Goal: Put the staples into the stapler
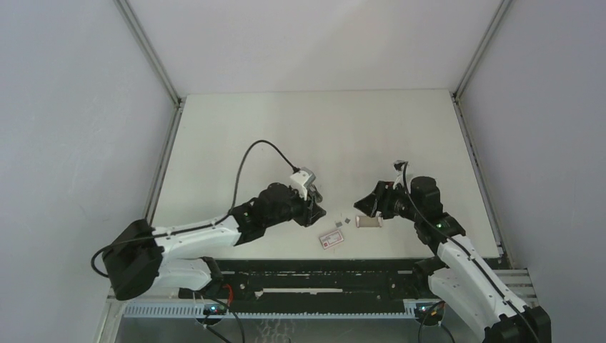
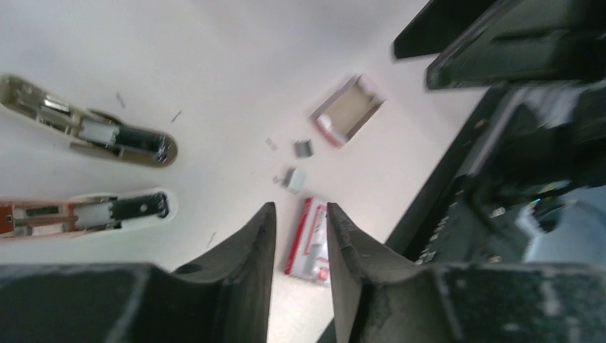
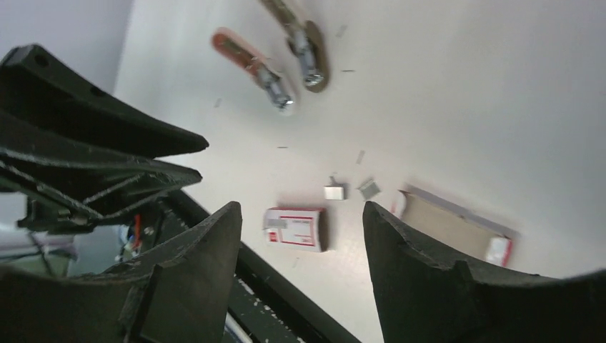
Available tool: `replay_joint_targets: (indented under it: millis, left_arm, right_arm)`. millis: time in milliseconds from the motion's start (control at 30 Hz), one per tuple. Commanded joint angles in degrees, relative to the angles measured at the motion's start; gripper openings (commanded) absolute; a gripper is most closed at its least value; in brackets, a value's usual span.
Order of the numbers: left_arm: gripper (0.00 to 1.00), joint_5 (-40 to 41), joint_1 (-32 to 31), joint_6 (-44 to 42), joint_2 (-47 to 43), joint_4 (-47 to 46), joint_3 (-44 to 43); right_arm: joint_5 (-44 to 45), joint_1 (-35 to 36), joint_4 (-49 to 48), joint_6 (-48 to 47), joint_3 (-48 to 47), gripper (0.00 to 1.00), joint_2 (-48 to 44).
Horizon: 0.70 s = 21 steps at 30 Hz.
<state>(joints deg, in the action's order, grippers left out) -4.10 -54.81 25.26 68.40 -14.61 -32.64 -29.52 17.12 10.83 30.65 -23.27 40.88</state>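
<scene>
Staples (image 2: pixel 294 179) lie flat on the table (image 2: pixel 214 57) between the two grippers, just right of the left gripper (image 2: pixel 300 209), whose jaws are narrowly apart and empty. Right gripper (image 3: pixel 300 207) is wide open, also empty. The opened stapler (image 2: pixel 107 136) sits at the left gripper's far side. We judge the left arm nearer both.

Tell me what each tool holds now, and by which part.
Nothing is held. The left tool and the right tool are both empty; the stapler lies open on the table.
</scene>
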Motion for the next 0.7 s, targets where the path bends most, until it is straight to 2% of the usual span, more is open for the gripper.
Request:
replay_joint_targets:
  millis: [0, 133, 300, 667]
  left_arm:
    - [0.4, 3.53, -2.19, -8.2, 6.94, 2.86, -7.28]
    - [0.46, 1.47, -2.94, -10.24, 13.47, 2.15, -11.46]
    - [0.49, -0.25, -3.11, -11.72, 20.2, 3.68, -15.27]
    - [0.56, 5.3, -5.51, -14.94, 28.0, 8.32, -20.12]
  right_arm:
    - [10.7, 0.54, 3.45, -0.38, -1.72, 0.62, 0.42]
    - [12.01, 1.58, 5.04, -4.08, -2.51, 0.61, 2.99]
    - [17.71, 5.24, 6.67, -6.01, -3.8, 0.6, 5.61]
    - [17.91, 5.2, 5.43, -5.15, -3.8, 0.58, 7.51]
